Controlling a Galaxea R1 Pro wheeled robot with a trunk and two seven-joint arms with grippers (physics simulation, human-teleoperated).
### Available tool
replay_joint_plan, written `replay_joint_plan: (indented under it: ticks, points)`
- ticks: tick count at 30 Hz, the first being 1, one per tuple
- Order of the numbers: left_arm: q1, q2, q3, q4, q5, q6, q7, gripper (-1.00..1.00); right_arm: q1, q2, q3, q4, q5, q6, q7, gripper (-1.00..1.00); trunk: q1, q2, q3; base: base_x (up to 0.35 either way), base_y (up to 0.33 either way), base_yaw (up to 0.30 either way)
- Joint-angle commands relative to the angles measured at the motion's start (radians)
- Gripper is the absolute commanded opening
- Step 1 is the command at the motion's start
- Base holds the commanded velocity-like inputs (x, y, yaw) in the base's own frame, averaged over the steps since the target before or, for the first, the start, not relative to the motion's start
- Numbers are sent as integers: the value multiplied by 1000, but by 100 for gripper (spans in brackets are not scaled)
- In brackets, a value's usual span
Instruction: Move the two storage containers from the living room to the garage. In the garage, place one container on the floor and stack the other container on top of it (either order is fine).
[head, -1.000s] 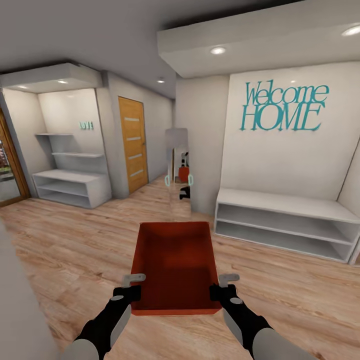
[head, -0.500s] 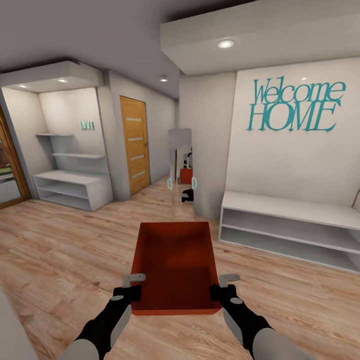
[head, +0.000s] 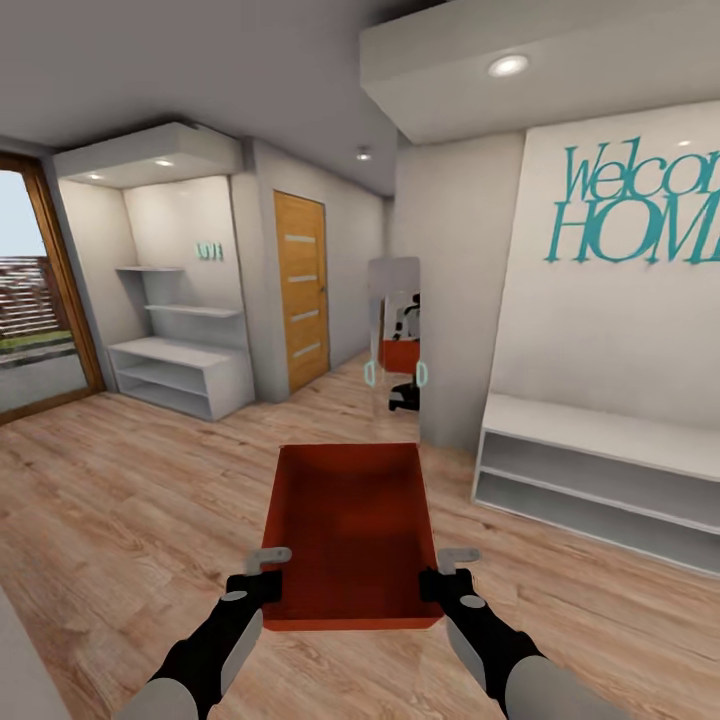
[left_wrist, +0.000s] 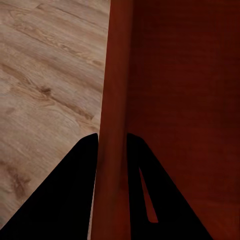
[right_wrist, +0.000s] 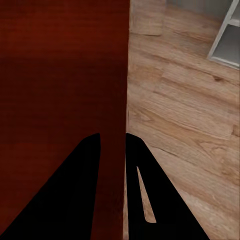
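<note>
One red-orange storage container (head: 345, 530) hangs in front of me over light wood-plank flooring, open top up and empty. My left gripper (head: 270, 572) is shut on its left wall near the closest corner. My right gripper (head: 446, 572) is shut on the right wall. In the left wrist view the bin's wall (left_wrist: 115, 90) runs between the two dark fingers of the left gripper (left_wrist: 112, 145). The right wrist view shows the other wall (right_wrist: 112, 75) pinched the same way by the right gripper (right_wrist: 112, 142). The second container is out of view.
This is an entry hall. A white low shelf bench (head: 600, 440) lines the right wall under teal lettering. Ahead stand a tall mirror (head: 395, 330) on a wall corner, a tan door with glass slats (head: 302, 290) and a white shelf unit (head: 180, 372). A glass door (head: 40, 300) is at left.
The whole view has swung left, so the bench, mirror and tan door sit further right and a glass door has come into sight. The bin stays gripped the same way.
</note>
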Motion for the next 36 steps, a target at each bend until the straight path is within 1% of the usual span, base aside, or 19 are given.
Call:
replay_joint_plan:
  ticks: [1,6,23,36]
  points:
    - [-1,5,13,-5,-14,0,16,-100,-1,-19,-19,3,-13,-4,-8,-100,1,-1,-1,325,0,224]
    - [-1,5,13,-5,-14,0,16,-100,-1,-19,-19,2,-13,-4,-7,-100,1,-1,-1,325,0,71]
    - [-1,5,13,-5,-14,0,16,-100,-1,-17,-19,3,-13,-3,-7,-100,1,-1,-1,325,0,6]
    - [-1,5,13,-5,-14,0,16,-100,-1,-19,-19,3,-13,-3,-7,-100,1,-1,-1,325,0,244]
